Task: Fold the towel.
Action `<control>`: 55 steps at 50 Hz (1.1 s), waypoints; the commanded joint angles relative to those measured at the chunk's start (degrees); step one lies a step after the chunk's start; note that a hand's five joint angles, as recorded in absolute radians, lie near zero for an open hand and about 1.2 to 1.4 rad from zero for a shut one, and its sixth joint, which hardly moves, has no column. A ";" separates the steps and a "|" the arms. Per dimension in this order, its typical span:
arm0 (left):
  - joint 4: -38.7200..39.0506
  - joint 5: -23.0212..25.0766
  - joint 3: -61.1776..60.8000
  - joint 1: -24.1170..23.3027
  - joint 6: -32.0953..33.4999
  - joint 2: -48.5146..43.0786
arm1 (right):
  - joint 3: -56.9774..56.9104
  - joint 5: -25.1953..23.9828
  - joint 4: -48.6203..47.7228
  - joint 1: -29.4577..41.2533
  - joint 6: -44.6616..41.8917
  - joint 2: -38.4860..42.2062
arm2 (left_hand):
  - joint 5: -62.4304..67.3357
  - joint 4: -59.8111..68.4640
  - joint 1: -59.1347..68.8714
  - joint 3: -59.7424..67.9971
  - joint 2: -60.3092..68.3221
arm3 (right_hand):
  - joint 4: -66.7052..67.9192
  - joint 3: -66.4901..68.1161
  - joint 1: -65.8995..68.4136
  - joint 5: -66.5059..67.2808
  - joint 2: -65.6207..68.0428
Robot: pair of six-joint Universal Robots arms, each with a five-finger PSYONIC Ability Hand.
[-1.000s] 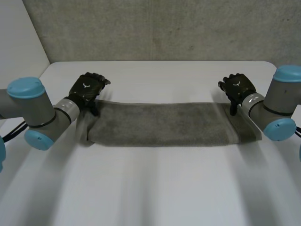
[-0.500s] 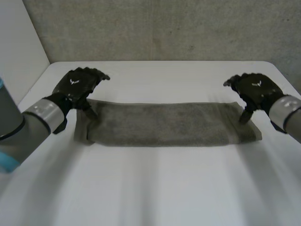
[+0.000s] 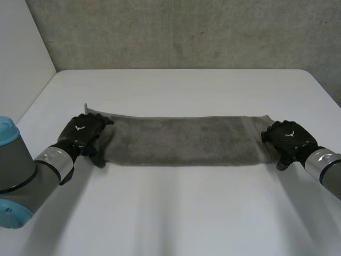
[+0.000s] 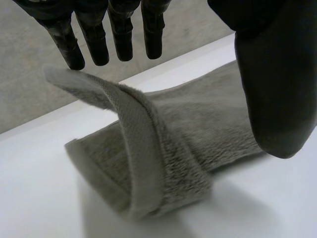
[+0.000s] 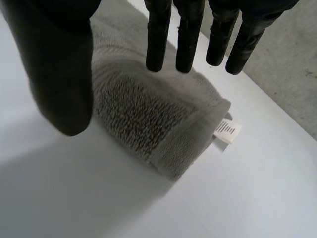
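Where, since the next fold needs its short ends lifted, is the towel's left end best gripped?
Pinch the raised hem at the left short end of the towel, coming from above. It curls up off the table, so a pinch can close on both faces; the open left robot hand hangs over it.

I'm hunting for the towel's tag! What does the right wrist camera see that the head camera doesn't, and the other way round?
The right wrist view adds a small white label poking out at the towel's folded end. It also shows the right hand's straight fingers above that end, thumb apart. The head view adds the towel's whole length, a long strip on the white table, with the left hand at its other end. Both share the grey towel and the right hand at its end.
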 commanded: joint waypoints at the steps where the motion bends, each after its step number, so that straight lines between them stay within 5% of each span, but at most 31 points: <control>1: 0.15 -0.26 1.10 1.97 1.88 -0.93 | -0.96 0.17 -1.40 0.10 -0.79 2.03 | 0.41 -3.16 -3.35 -2.56 -0.74 | -3.05 -1.85 5.92 5.42 5.93; 9: 0.15 -0.44 1.89 3.91 7.16 -3.48 | -2.98 0.52 -4.39 -0.25 -0.97 5.81 | 0.41 -3.16 -3.35 -2.56 -0.74 | -3.05 -1.85 27.79 27.29 27.80; 11: 0.15 -0.53 2.06 4.08 7.60 -3.66 | -3.51 0.52 -4.48 -0.34 -0.97 5.90 | 0.41 -3.16 -3.35 -2.56 -0.74 | -3.05 -1.85 48.50 48.00 48.51; 33: -0.02 -3.16 5.06 5.06 7.43 -7.97 | -2.64 -0.27 -3.51 -5.97 -4.92 4.76 | 0.41 -3.16 -3.35 -2.56 -0.74 | -3.05 -1.85 48.59 48.09 48.60; 45: -1.69 -0.71 -2.58 0.49 5.15 6.52 | -1.93 -0.18 -3.43 -5.09 -4.83 3.70 | -0.26 -3.16 -4.02 -2.56 -1.41 | -3.05 -1.85 48.59 48.09 48.60; 55: -1.52 2.37 -6.63 -2.58 4.09 9.17 | -1.32 -0.27 -3.51 -5.09 -4.92 3.08 | 3.09 -3.16 -0.67 -2.56 1.94 | -3.05 -1.85 48.59 48.09 48.60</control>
